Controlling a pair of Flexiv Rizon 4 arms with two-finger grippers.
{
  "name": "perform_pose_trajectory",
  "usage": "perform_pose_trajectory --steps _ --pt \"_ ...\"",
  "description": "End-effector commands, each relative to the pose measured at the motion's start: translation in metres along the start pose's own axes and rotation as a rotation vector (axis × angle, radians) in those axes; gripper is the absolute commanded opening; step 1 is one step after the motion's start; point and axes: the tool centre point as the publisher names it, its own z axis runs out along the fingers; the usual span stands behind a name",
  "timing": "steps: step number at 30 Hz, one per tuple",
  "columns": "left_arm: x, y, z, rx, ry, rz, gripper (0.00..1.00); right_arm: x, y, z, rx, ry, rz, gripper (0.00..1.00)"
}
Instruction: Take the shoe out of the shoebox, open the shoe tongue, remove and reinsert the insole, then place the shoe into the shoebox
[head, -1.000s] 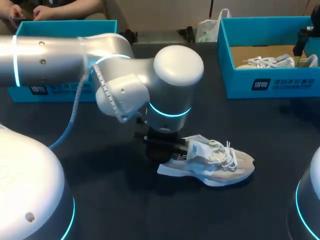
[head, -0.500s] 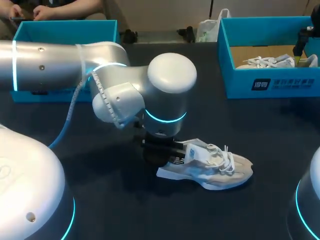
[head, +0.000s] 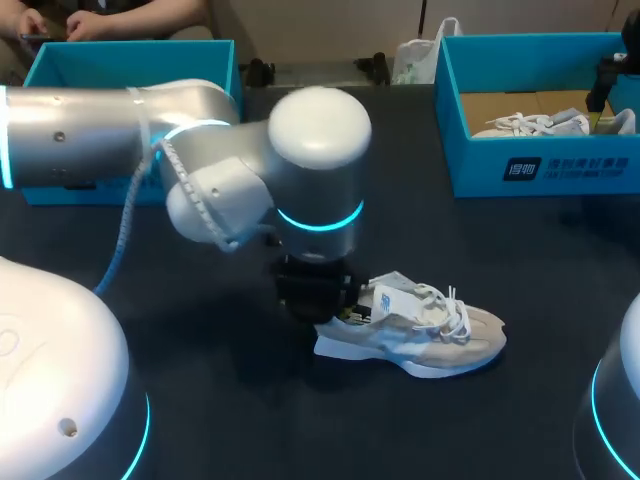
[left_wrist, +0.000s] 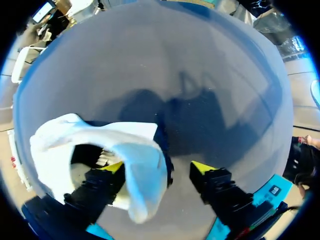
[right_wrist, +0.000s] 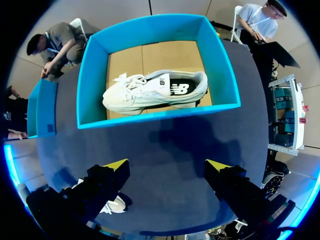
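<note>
A pale sneaker with loose white laces lies on its sole on the dark table, toe to the right. My left gripper is down at its heel, under the arm's big wrist. In the left wrist view the left gripper is open, its fingers wide apart. The sneaker's white heel fabric drapes over one finger only. My right gripper is open and holds nothing, above the table in front of the blue shoebox. A second white sneaker lies inside that box.
The blue shoebox stands at the back right with the second sneaker in it. Another blue box sits at the back left behind my left arm. Bare dark table lies between the boxes.
My left gripper has gone from nearly shut at the sneaker's heel to wide open. The left arm has shifted a little to the left, and the sneaker has settled slightly lower.
</note>
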Motion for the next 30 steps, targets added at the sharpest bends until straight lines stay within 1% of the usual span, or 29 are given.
perform_pose_trajectory --steps 1,3,4,5,7,8,9,11,12,25,26,30 --pt "0.031 -0.006 -0.049 0.009 -0.141 -0.053 1.00 0.000 -0.001 0.000 -0.002 0.000 0.000 1.00" --pt "0.038 -0.007 -0.066 0.047 -0.219 -0.098 1.00 0.000 -0.001 0.000 -0.002 0.000 0.000 1.00" --pt "0.040 -0.008 -0.071 0.044 -0.234 -0.113 1.00 0.000 -0.001 0.000 -0.002 0.000 0.000 1.00" --pt "0.044 -0.011 -0.081 0.054 -0.274 -0.141 1.00 0.000 -0.001 0.000 -0.002 0.000 0.000 1.00" --pt "0.052 -0.014 -0.092 0.078 -0.330 -0.195 1.00 0.000 -0.001 0.000 -0.002 0.000 0.000 1.00" --pt "0.056 -0.016 -0.097 0.104 -0.364 -0.220 1.00 0.000 -0.001 0.000 -0.002 0.000 0.000 1.00" --pt "0.062 -0.016 -0.101 0.156 -0.400 -0.254 1.00 0.000 -0.001 0.000 -0.002 0.000 0.000 1.00" --pt "0.074 -0.019 -0.107 0.223 -0.466 -0.323 1.00 0.000 -0.001 0.000 -0.002 0.000 0.000 1.00" --pt "0.080 -0.020 -0.109 0.297 -0.504 -0.348 1.00 0.000 -0.001 0.000 -0.002 0.000 0.000 1.00" --pt "0.080 -0.020 -0.109 0.297 -0.504 -0.348 1.00 0.000 -0.001 0.000 -0.002 0.000 0.000 1.00" --pt "0.082 -0.019 -0.108 0.288 -0.511 -0.433 1.00 0.000 -0.001 0.000 -0.002 0.000 0.000 1.00" --pt "0.093 -0.025 -0.103 0.402 -0.581 -0.651 1.00 0.000 -0.001 0.000 -0.002 0.000 0.000 1.00"
